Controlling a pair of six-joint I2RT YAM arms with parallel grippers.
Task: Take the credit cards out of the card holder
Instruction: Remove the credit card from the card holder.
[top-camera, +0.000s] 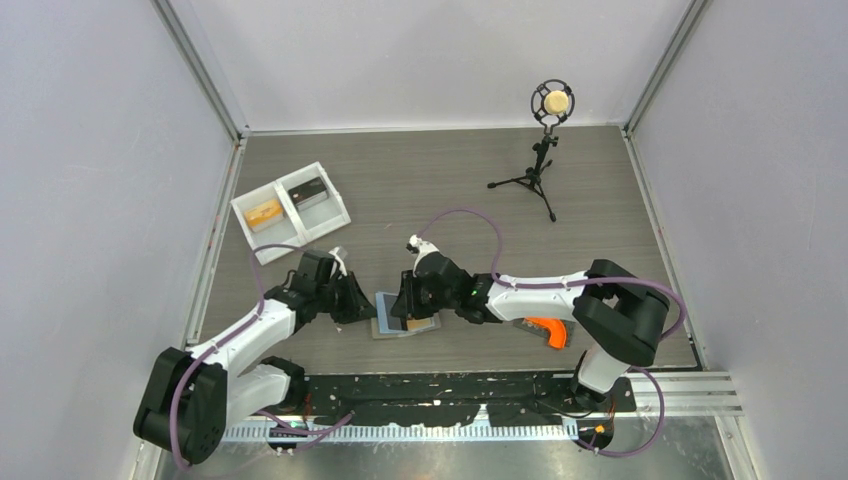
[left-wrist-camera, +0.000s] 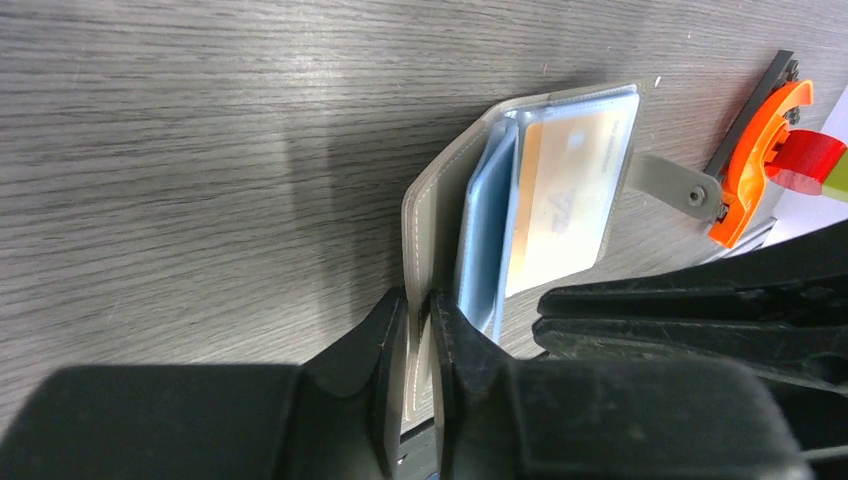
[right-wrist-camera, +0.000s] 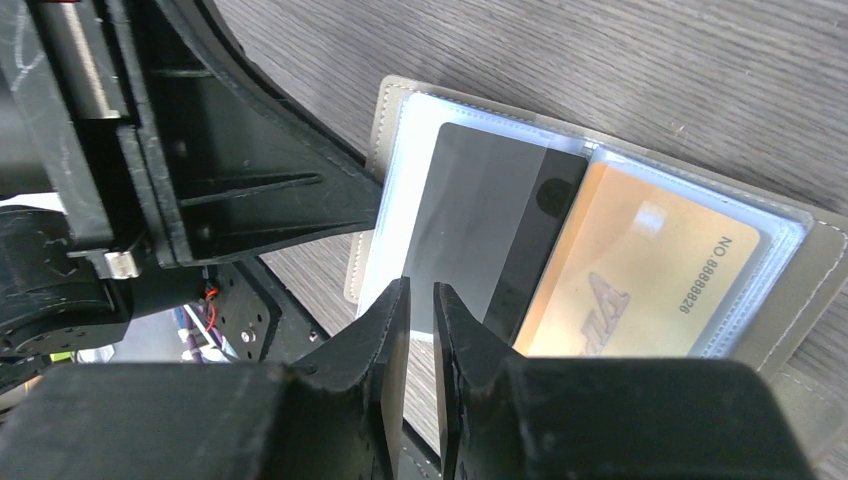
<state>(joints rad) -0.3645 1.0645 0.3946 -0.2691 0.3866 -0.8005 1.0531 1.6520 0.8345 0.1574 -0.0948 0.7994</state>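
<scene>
The grey card holder (top-camera: 382, 327) lies open on the table between my two arms. My left gripper (top-camera: 366, 306) (left-wrist-camera: 418, 305) is shut on its raised grey cover flap (left-wrist-camera: 428, 210), which stands edge-on between the fingers. Inside, under clear sleeves, an orange credit card (left-wrist-camera: 565, 190) (right-wrist-camera: 650, 270) lies beside a dark grey one (right-wrist-camera: 480, 220). The dark card still lies inside its sleeve by my right gripper (top-camera: 406, 304) (right-wrist-camera: 420, 292). That gripper's tips sit at the card's near edge with a slim gap and nothing between them.
A white two-compartment tray (top-camera: 243, 226) stands at the back left. A microphone on a small tripod (top-camera: 545, 150) is at the back right. An orange clamp (top-camera: 548, 332) (left-wrist-camera: 760, 160) lies by the right arm. The black mounting rail (top-camera: 440, 395) runs along the near edge.
</scene>
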